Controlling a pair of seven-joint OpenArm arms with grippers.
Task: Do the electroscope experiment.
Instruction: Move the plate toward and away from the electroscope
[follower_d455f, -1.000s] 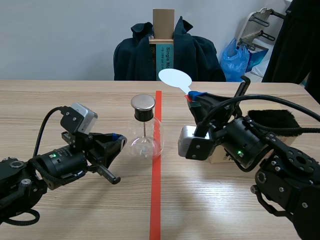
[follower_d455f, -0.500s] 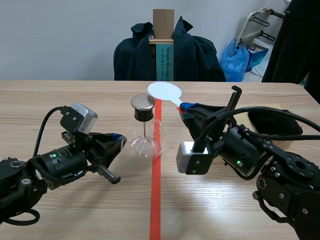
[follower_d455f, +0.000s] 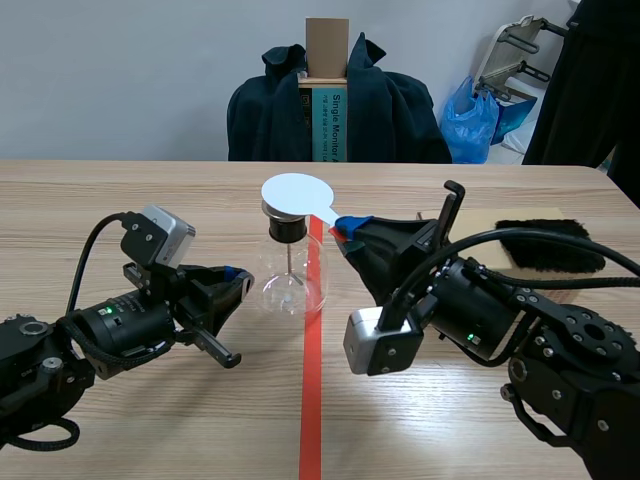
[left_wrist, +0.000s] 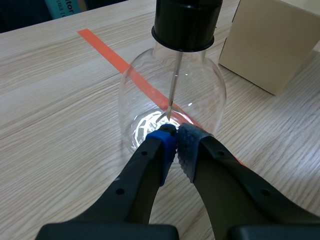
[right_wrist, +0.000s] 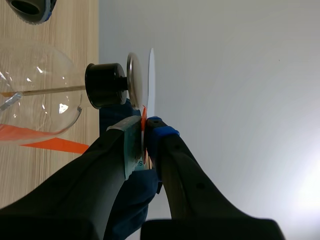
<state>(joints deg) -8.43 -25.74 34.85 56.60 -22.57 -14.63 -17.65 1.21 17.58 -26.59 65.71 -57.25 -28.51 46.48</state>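
The electroscope is a clear glass flask (follower_d455f: 292, 275) with a black stopper (follower_d455f: 286, 229), a metal cap and a thin rod inside; it stands just left of the red tape line. My right gripper (follower_d455f: 345, 227) is shut on the thin handle of a white round paddle (follower_d455f: 297, 192). The white paddle (right_wrist: 151, 75) hovers right over the metal cap (right_wrist: 133, 79), very close to it. My left gripper (left_wrist: 173, 134) is shut on nothing, its tips low at the foot of the flask (left_wrist: 172, 100), on the left side.
A beige box (left_wrist: 277, 37) stands right of the flask, behind my right arm. A black fuzzy cloth (follower_d455f: 545, 243) lies at the right rear. A chair draped with a dark jacket (follower_d455f: 335, 100) stands beyond the table's far edge.
My right gripper has carried the white paddle left and down, from right of the tape line to just over the flask's cap. The left arm has stayed put.
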